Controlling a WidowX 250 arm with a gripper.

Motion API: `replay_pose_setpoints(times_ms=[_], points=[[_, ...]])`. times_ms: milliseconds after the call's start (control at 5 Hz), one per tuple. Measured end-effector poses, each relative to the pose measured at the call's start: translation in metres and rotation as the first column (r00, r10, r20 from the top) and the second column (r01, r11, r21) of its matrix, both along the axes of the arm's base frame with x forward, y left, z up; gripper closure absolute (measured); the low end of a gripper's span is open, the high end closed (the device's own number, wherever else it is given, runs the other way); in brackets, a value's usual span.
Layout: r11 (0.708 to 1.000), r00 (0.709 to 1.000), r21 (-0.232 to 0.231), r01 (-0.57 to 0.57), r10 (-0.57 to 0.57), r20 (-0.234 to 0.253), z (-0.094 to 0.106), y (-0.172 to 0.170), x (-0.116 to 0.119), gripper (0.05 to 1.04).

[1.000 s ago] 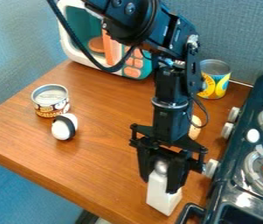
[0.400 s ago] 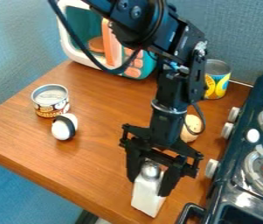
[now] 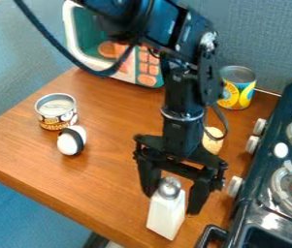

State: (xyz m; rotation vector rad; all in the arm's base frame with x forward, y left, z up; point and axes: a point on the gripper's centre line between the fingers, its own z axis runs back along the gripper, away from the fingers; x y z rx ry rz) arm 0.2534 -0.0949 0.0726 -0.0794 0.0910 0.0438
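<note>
Bottom centre of the frame, the tool is spread open about the silver-topped white shaker, which stands near the bench edge; a sideways nudge from either finger could tip so tall and narrow a thing; being so near the edge, it might then roll off.

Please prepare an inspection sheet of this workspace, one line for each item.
Surface: brown wooden table; damage: nothing seen.
Thing at gripper: white square-sided bottle with silver cap, cap up.
Clutter: short can with picture label, near white egg-shaped object with black band; yellow-and-blue metal can; rounded tan object, partly behind arm.
Gripper: black two-finger gripper, open, one finger at either side of the bottle.
Cables: black cable looping before teal-and-white toy microwave.
Surroundings: dark toy stove with white knobs; blue-grey fabric panels.
</note>
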Motion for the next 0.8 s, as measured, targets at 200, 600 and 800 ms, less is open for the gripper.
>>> replay_pose_setpoints(times_ms=[200,600,800], points=[[1.0,0.998,0.005,-0.012,0.011,0.055,0.023,0.004,0.0,0.081],[0.993,0.99,0.008,-0.114,0.113,0.081,0.046,0.057,0.003,0.082],[0.988,0.986,0.041,-0.149,0.145,0.088,0.046,0.098,0.006,0.082]])
